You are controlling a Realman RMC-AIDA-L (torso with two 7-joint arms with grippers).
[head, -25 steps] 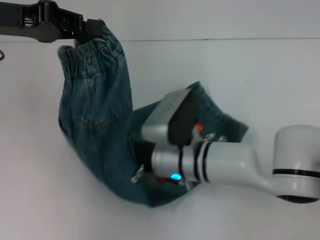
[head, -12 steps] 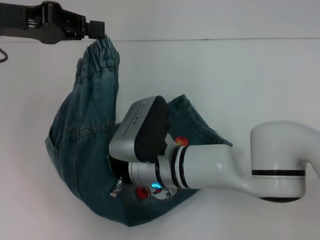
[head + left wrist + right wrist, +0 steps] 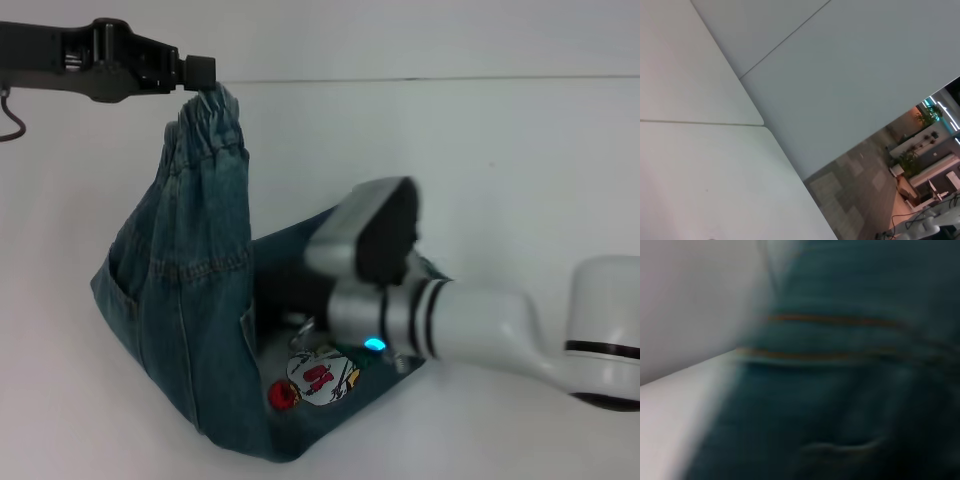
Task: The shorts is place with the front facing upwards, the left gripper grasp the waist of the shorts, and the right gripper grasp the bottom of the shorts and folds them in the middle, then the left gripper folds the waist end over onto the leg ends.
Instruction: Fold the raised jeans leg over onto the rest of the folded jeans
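Observation:
The shorts (image 3: 190, 290) hang in a long fold of faded denim, their lower part resting on the white table (image 3: 520, 160). At the far left, my left gripper (image 3: 203, 72) is shut on the waist of the shorts (image 3: 210, 110) and holds that ruffled band up in the air. The cartoon patch (image 3: 318, 378) with its orange ball lies face up near the front. My right arm's wrist housing (image 3: 372, 240) hovers over the leg part and hides the right gripper and part of the shorts. The right wrist view is filled with denim and orange stitching (image 3: 840, 356).
A seam line (image 3: 450, 78) crosses the white table at the back. The left wrist view shows the table surface (image 3: 700, 175), its edge, and the room beyond. The right arm's white elbow (image 3: 605, 330) sits at the right edge.
The right arm has swung right and back, uncovering the cartoon patch. The left gripper has shifted slightly right with the waist, and the hanging denim has followed.

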